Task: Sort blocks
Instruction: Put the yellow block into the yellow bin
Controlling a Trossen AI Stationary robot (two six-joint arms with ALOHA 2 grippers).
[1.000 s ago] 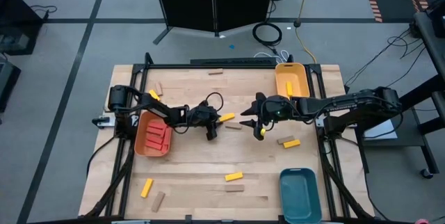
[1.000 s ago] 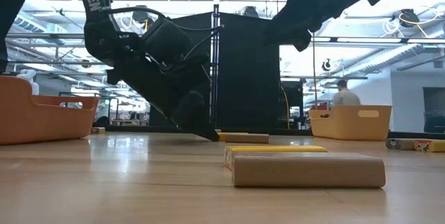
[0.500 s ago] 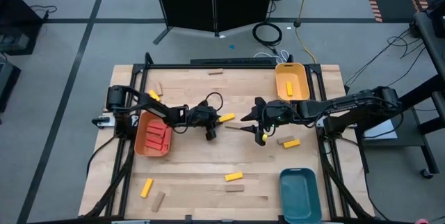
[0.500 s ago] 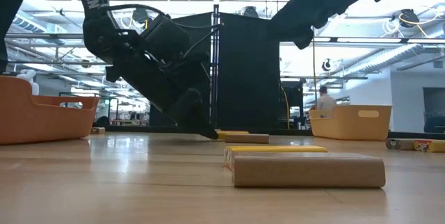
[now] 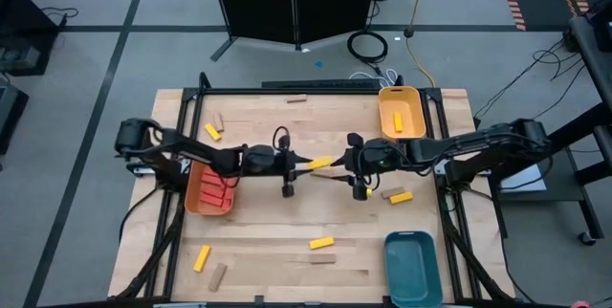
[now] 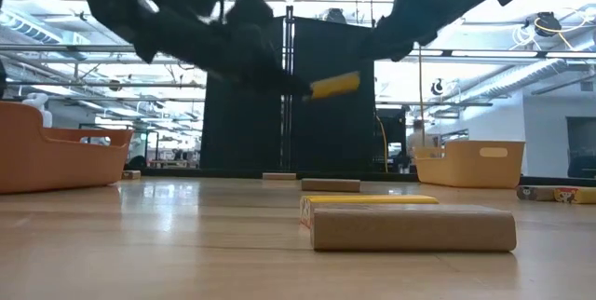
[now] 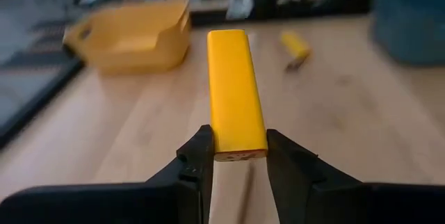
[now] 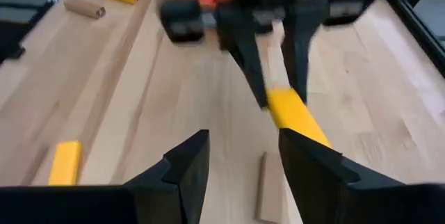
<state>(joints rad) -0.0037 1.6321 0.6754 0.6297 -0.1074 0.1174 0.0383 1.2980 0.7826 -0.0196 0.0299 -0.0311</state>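
I'm holding the left arm stretched across toward table centre, wrist raised off the wood, left gripper (image 5: 304,165) pinching a yellow block (image 7: 236,95) betw. both fingers (image 7: 197,160). Right arm's reaching in from the opp. side, right gripper (image 5: 337,172) hovering just beside it w/ jaws standing apart.

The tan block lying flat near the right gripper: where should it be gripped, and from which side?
Grip the tan block at its middle, across the narrow width, coming from above: it lies flat on the table, long and thin, its long edges free.
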